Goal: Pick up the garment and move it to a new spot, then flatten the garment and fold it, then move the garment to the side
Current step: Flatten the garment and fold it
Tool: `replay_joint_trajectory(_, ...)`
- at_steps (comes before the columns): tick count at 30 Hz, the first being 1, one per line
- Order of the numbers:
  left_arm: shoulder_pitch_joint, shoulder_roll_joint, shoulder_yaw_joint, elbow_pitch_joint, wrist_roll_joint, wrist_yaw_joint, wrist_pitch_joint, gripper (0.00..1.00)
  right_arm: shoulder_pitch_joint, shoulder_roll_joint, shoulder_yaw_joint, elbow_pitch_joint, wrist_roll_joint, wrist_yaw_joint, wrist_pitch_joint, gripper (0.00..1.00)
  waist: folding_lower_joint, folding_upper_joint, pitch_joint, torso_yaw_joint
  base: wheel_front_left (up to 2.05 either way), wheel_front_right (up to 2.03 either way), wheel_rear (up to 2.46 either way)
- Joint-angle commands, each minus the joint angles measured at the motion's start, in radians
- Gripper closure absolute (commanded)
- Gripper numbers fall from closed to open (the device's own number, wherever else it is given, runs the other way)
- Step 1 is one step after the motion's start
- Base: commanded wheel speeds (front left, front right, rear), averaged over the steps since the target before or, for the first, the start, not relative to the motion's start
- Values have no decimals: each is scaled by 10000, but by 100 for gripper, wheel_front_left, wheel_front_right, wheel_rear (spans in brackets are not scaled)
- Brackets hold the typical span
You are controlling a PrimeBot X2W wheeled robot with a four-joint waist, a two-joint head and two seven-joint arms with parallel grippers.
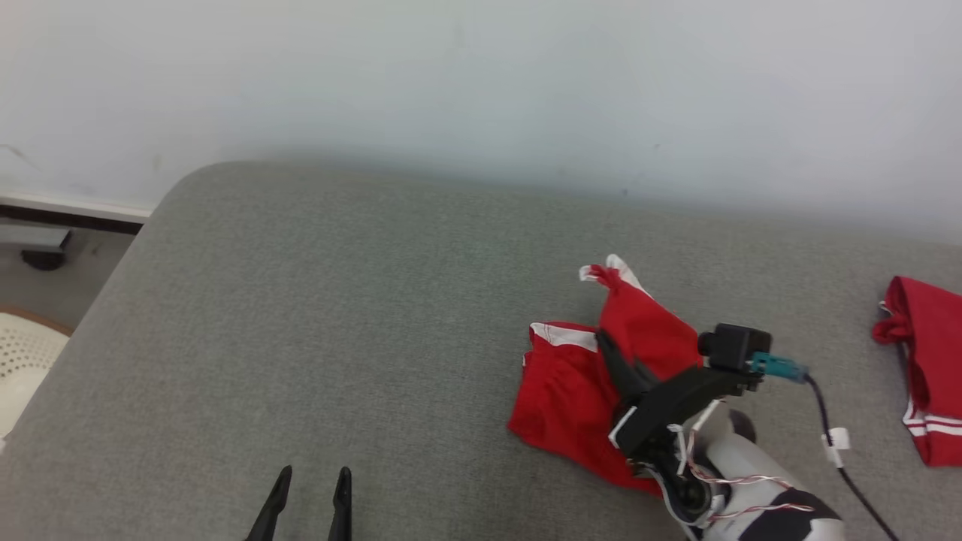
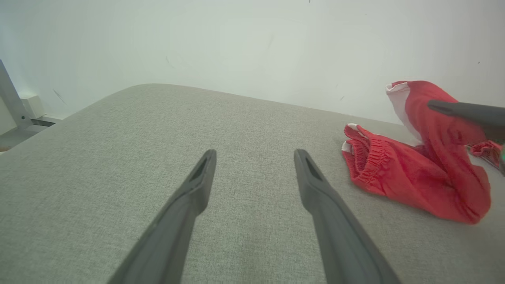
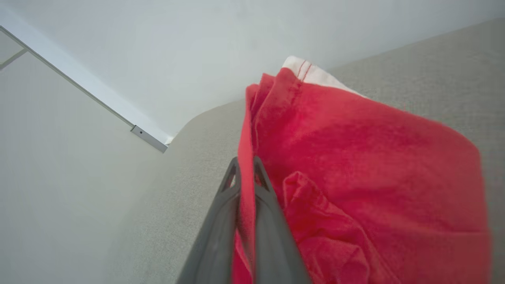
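On the padded surface (image 1: 338,300): garment (image 1: 564,398), one fold raised between the right gripper (image 1: 607,344) fingers, the rest below it. Left gripper (image 1: 315,471) well off to its left, over bare surface. Second garment (image 1: 932,353) well apart on its right. Wall (image 1: 481,83) beyond.

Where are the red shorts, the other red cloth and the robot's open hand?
shorts (image 1: 556,394): head view, on the flat left part.
other cloth (image 1: 932,353): head view, on its red middle.
left hand (image 1: 315,472): head view, midway between its fingertips.

Red, white-trimmed garment (image 1: 579,391); grey surface (image 1: 338,315)
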Motion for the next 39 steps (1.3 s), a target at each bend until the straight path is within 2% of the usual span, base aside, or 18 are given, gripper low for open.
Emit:
replay_joint_trajectory(1, -190, -11, -90, 40, -50, 12, -15, 0, -130, 228, 46, 141, 8, -18, 43, 100, 0, 0, 43, 299, 0, 0, 0)
replay_joint_trajectory(6, -379, -10, -373, 142, -220, 12, -15, 0, -406, 842, 199, 965, -74, -18, 74, 100, 0, 0, 137, 755, 0, 0, 0)
replay_joint_trajectory(7, -494, -8, -537, 183, -289, 12, -15, 0, -524, 1051, 263, 1668, -176, -18, -50, 100, 0, 0, 204, 949, 0, 0, 0)
replay_joint_trajectory(13, -635, -8, -588, 248, -377, 12, -15, 0, -769, 1324, 307, 2811, -108, -18, -404, 100, 0, 0, 276, 1051, 0, 0, 0)
replay_joint_trajectory(14, -614, -6, -575, 250, -378, 12, -15, 0, -779, 1360, 371, 2745, -47, -18, -435, 80, 0, 0, 280, 1032, 0, 0, 0)
replay_joint_trajectory(15, -574, -6, -528, 251, -367, 12, -15, 0, -773, 1386, 428, 2660, 16, -18, -489, 51, 0, 0, 281, 989, 0, 0, 0)
replay_joint_trajectory(16, -527, -10, -467, 251, -348, 12, -15, 0, -747, 1382, 503, 2438, 184, -19, -580, 0, 0, 0, 267, 902, 0, 0, 0)
replay_joint_trajectory(19, -449, -7, -394, 290, -300, 12, -15, 0, -631, 1277, 638, 1920, 405, -19, -716, 0, 0, 0, 191, 788, 0, 0, 0)
replay_joint_trajectory(25, -332, -7, -177, 209, -274, 12, -15, 0, -198, 324, 508, 417, 768, -19, -1188, 0, 0, 0, 64, 523, 0, 0, 0)
replay_joint_trajectory(27, -204, -8, 25, 111, -276, 12, -15, 0, -46, -564, 107, -242, 511, -19, -1382, 0, 0, 0, 101, 319, 0, 0, 0)
replay_joint_trajectory(29, -143, -7, 94, 75, -269, 12, -15, 0, 146, -809, -212, -419, 442, -19, -1424, 0, 0, 0, 114, 252, 0, 0, 0)
replay_joint_trajectory(30, -153, -8, 151, 45, -269, 12, -15, 0, 291, -1187, -818, -559, 266, -19, -1438, 0, 0, 0, 149, 209, 0, 0, 0)
replay_joint_trajectory(31, -183, -9, 160, 37, -267, 12, -15, 0, 384, -1288, -1008, -580, 117, -19, -1429, 0, 0, 0, 164, 208, 0, 0, 0)
replay_joint_trajectory(32, -227, -9, 204, 21, -274, 12, -15, 0, 642, -1408, -1288, -546, -516, -19, -1431, 78, 0, 0, 209, 216, 0, 0, 0)
replay_joint_trajectory(33, -241, -9, 215, 20, -280, 12, -15, 0, 712, -1381, -1330, -494, -687, -19, -1430, 100, 0, 0, 224, 226, 0, 0, 0)
replay_joint_trajectory(35, -323, -10, 207, 4, -286, 12, -15, 0, 823, -1196, -1277, -244, -1414, -19, -1434, 100, 0, 0, 304, 297, 0, 0, 0)
replay_joint_trajectory(39, -393, -9, 177, -28, -230, 12, -15, 0, 684, -757, -965, 352, -1992, -19, -1435, 100, 0, 0, 458, 421, 0, 0, 0)
